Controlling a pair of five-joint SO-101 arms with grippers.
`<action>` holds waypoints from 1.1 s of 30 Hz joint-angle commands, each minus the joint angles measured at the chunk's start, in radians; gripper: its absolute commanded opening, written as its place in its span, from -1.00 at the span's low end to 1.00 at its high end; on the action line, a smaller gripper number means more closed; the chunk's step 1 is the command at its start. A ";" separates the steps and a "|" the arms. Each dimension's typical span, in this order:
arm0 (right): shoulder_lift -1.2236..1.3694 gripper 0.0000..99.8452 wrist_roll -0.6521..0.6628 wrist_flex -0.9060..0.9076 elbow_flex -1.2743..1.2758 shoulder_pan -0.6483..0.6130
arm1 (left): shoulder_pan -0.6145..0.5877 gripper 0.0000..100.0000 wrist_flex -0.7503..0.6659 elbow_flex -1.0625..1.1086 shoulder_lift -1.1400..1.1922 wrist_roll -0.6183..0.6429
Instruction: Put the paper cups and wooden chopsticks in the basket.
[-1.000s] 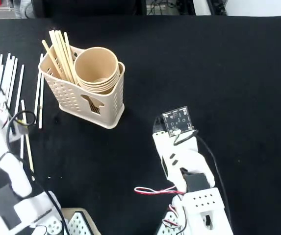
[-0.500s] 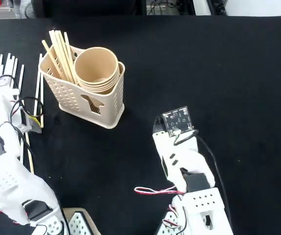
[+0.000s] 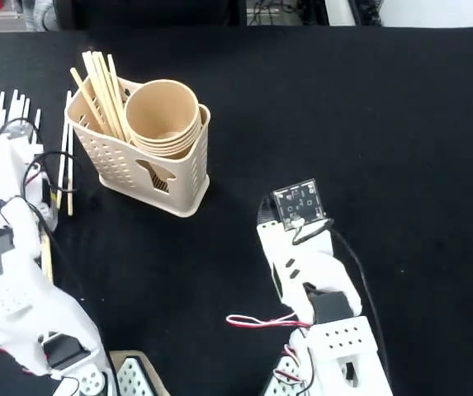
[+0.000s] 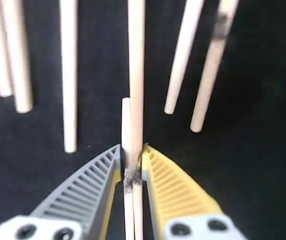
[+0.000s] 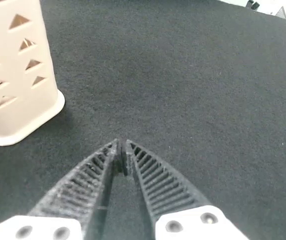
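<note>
Wooden chopsticks [image 4: 136,75], two of them, are pinched by the left gripper [image 4: 132,149] just beside the basket [image 3: 129,177], and the right gripper [image 5: 122,145] is closed on nothing farther off.

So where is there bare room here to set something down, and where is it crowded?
The widest free patch is the black table right of the basket, out past the right end effector. The strip left of the basket is crowded: loose chopsticks lie there and the left end effector is shut on two of them.

cream perforated basket [image 3: 175,178], tan cups [image 3: 163,113], pale chopsticks [image 3: 102,82], black table [image 3: 368,124]
</note>
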 commanded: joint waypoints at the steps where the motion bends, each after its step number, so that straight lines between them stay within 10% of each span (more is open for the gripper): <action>1: -0.012 -0.97 0.009 0.005 -0.001 -0.003 | -0.004 -0.94 0.014 0.073 -0.244 0.005; 15: -0.012 -0.97 0.009 0.005 -0.001 -0.003 | -0.010 -0.94 -0.262 0.384 -1.082 0.011; 25: -0.012 -0.97 0.009 0.005 -0.001 -0.005 | 0.162 -0.94 -0.503 0.248 -1.269 0.021; 33: -0.012 -0.97 0.009 0.005 -0.001 -0.005 | 0.306 -0.94 -0.700 0.111 -1.275 0.365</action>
